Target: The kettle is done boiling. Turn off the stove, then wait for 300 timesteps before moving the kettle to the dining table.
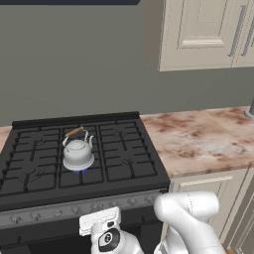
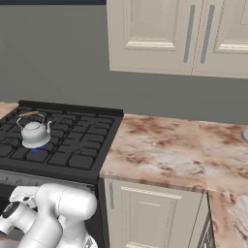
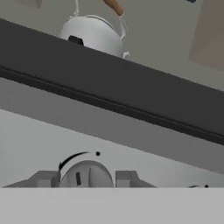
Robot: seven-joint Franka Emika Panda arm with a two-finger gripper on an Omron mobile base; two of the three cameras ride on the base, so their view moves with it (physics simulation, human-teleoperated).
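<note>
Pincer (image 3: 85,178) low at the stove's grey front strip, one dark finger tip on each side of a round grey knob (image 3: 85,176). Jaws set just wide enough to bracket that knob, tips right beside its rim; cannot tell whether they press on it or merely flank it. Knob marked with a short dark bar, a curved dark arc and a small dot above it on the panel. Part of a second knob (image 3: 195,187) at the lower right of the hand view.

Above the strip, seen from the hand: black front edge of the stove (image 1: 124,154), and over it the kettle (image 1: 78,152), silver-grey, rounded, brown wooden bar on its thin arched handle.

From the base views: kettle upright on the black grates, on the middle section of the cooktop, roughly midway front to back. Small blue glow (image 1: 81,171) under its base, also visible from the right. Handle bar tilted toward the back right.

White arm bent low in front of the range, hand (image 1: 100,221) up against the knob row.

Marbled beige and reddish-brown counter (image 1: 203,141) adjoining the stove's right side, over cream cabinets (image 2: 145,218). Cream wall cabinets (image 2: 174,34) above, grey wall behind.
</note>
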